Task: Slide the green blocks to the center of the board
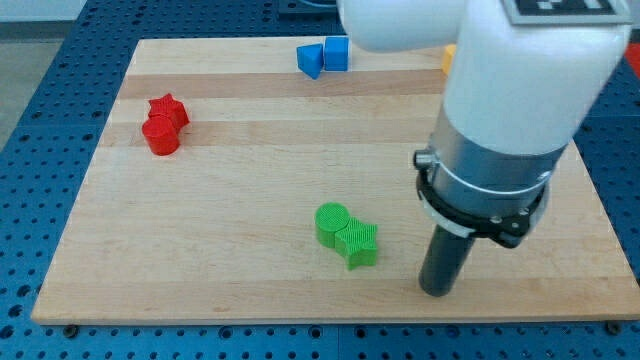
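Observation:
Two green blocks touch each other at the lower middle of the board: a green round block (332, 222) and, to its lower right, a green star-shaped block (359, 243). My tip (437, 291) rests on the board to the right of the green star block, apart from it by a short gap, near the board's bottom edge. The white and grey arm rises above it and fills the view's upper right.
A red star block (168, 108) and a red round block (160, 135) touch at the upper left. Two blue blocks (324, 56) sit at the top edge. An orange block (448, 58) peeks out beside the arm. The wooden board (230, 180) lies on a blue perforated table.

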